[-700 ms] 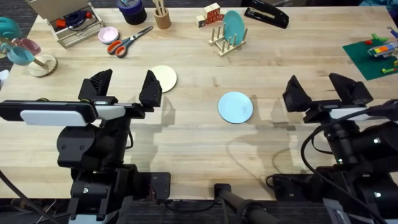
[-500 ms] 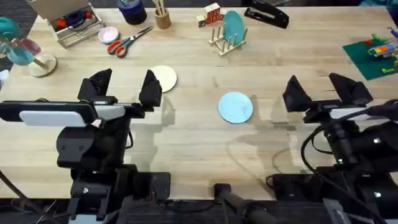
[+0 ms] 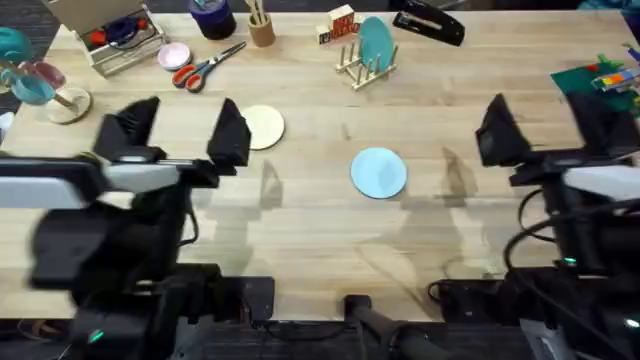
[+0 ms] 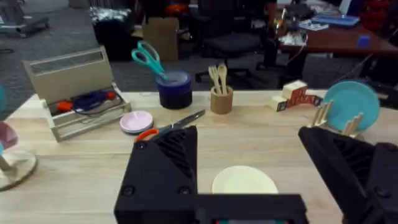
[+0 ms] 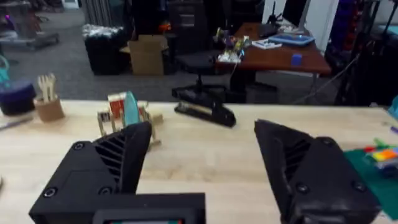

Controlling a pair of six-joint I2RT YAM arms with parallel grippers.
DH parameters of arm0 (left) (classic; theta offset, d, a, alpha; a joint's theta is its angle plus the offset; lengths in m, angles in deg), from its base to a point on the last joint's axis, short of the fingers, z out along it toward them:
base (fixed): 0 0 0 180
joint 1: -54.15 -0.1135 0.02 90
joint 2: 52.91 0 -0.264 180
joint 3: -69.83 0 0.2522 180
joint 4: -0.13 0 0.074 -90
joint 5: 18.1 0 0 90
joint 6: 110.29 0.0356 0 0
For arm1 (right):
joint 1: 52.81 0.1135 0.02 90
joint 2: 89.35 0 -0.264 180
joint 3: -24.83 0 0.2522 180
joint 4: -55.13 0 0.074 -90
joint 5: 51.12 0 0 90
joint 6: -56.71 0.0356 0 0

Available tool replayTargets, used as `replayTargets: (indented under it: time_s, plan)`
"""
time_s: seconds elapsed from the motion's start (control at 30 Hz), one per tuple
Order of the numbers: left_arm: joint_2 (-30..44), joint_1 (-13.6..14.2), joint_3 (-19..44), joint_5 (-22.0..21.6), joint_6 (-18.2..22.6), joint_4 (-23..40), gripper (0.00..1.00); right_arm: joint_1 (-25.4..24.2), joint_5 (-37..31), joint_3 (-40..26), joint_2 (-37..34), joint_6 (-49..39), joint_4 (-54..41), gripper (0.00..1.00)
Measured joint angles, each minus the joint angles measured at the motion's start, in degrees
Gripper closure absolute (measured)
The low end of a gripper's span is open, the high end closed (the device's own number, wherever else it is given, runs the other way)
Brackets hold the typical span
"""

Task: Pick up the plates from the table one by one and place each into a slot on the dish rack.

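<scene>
The wooden dish rack point(image 3: 366, 62) stands at the upper middle of the overhead frame, a small unpainted thing of thin upright pegs, and it carries one darker teal plate point(image 3: 376, 42) set on edge between the pegs. To the upper left sits a wooden tray point(image 3: 112, 38) with red and blue bits of stationery inside; a small wooden cup point(image 3: 261, 27) beside it holds a few wooden utensils, and a dark round tub point(image 3: 211, 16) has teal-handled scissors poking out, as the left wrist view shows. A flat pink dish point(image 3: 174, 55) and orange-handled scissors point(image 3: 205, 65) lie near the tray.

The two plates lie flat on the pale, grainy plank worktop point(image 3: 320, 225): the cream-yellow plate point(image 3: 262, 126) left of centre, the light blue plate point(image 3: 379, 171) near the middle, well apart from each other and from the rack.

The left pincer point(image 3: 177, 135) hangs at the left with its black fingers spread wide, gripping nothing, just beside the cream plate. The right pincer point(image 3: 555, 130) at the right is likewise spread and bare. A black stapler point(image 3: 428, 22) lies along the top edge.
</scene>
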Motion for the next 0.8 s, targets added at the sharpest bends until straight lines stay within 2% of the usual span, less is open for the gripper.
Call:
replayTargets:
  time_s: [0.2,0.53,0.8]
  plan:
    - [8.6,0.0,13.3,0.0,0.0,10.1,0.009,0.0,0.0,-13.5,-6.8,0.1,-9.2,0.006]
    - [31.9,0.0,35.9,0.0,0.0,31.4,0.007,0.0,0.0,-36.7,-29.2,0.2,-31.0,0.006]
    - [47.5,0.0,48.4,0.3,-0.4,42.8,0.008,0.0,0.0,-50.9,-44.4,0.2,-45.0,0.007]
